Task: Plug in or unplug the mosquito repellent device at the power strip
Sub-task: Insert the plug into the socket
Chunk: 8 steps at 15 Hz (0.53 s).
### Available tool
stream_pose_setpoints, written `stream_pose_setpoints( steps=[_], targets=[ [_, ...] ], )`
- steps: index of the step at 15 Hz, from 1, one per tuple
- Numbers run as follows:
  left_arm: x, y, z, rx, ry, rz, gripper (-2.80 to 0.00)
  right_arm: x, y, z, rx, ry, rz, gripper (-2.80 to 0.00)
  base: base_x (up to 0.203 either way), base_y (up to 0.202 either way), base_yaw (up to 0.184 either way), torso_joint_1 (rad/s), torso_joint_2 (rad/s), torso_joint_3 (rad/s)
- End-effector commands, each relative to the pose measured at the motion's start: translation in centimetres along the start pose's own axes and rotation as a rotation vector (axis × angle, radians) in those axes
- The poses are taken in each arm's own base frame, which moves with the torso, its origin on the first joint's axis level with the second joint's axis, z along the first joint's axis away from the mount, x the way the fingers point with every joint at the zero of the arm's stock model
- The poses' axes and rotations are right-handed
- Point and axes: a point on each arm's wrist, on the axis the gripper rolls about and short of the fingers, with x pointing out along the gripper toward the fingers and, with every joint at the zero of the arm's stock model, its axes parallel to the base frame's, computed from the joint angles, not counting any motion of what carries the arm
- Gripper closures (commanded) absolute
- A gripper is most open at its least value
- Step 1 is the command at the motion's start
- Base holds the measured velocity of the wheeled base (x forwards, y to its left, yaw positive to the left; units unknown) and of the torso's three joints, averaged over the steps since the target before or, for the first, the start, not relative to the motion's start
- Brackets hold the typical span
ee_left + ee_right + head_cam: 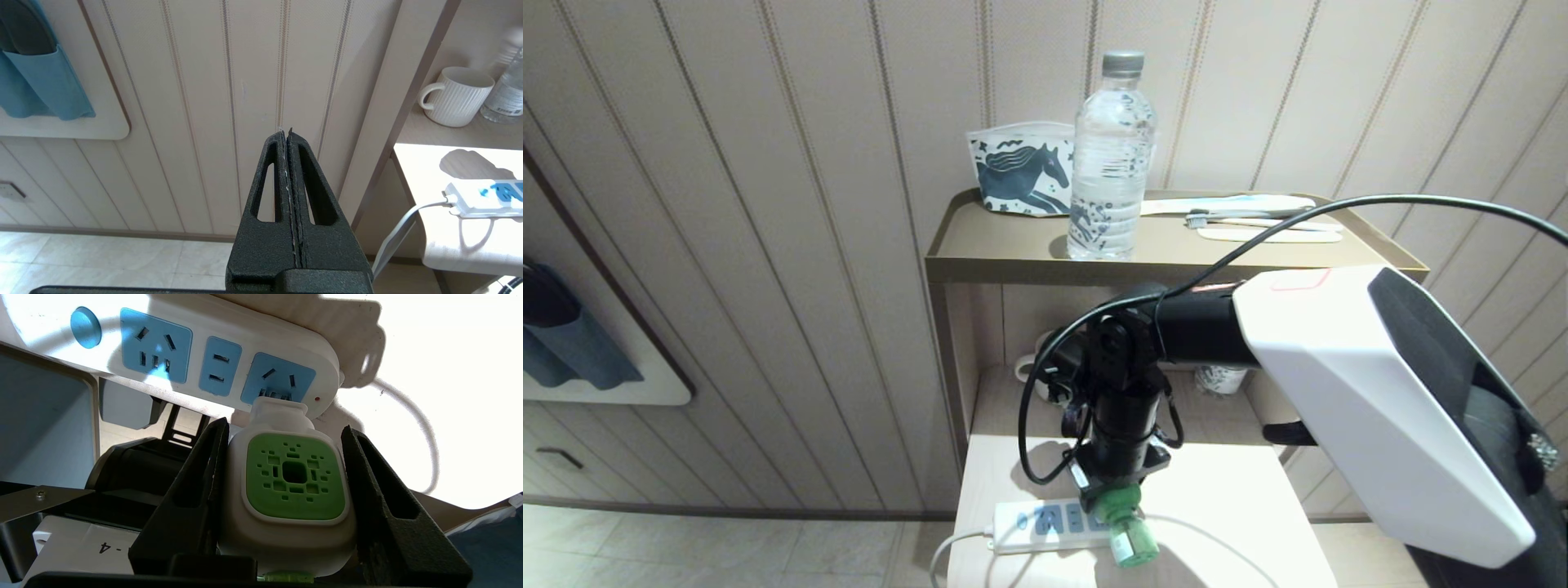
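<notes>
The mosquito repellent device point(296, 482), white with a green vented face, sits between the fingers of my right gripper point(284, 424), which is shut on its two sides. Its plug end presses against the end socket panel of the white power strip point(229, 339); how deep the prongs sit is hidden. From the head camera, the right gripper point(1115, 498) points down at the power strip point(1037, 523) on the pale lower table, and the device's green bottle point(1134, 543) sticks out toward me. My left gripper point(286, 132) is parked off to the left, shut and empty.
The strip's white cord point(956, 547) hangs off the table's left edge. A white ribbed mug point(457, 96) stands on the shelf behind. On the top shelf point(980, 269) are a clear water bottle point(1111, 163), a horse-print pouch point(1017, 180) and toothbrush items point(1258, 216).
</notes>
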Motion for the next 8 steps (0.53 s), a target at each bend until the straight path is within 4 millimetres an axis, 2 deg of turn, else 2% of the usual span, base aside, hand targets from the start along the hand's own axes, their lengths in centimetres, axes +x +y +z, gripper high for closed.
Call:
stream_pose_setpoints(
  steps=[1, 8],
  targets=[
    [0.00, 0.00, 0.01, 0.000, -0.001, 0.000, 0.00, -0.45, -0.06, -0.19, 0.003, 0.000, -0.001, 0.00, 0.000, 0.000, 0.000, 0.000, 0.00, 0.000],
    [0.00, 0.00, 0.01, 0.000, -0.001, 0.000, 0.00, -0.77, -0.07, -0.35, 0.005, -0.009, -0.021, 0.00, 0.000, 0.000, 0.000, 0.000, 0.00, 0.000]
  ],
)
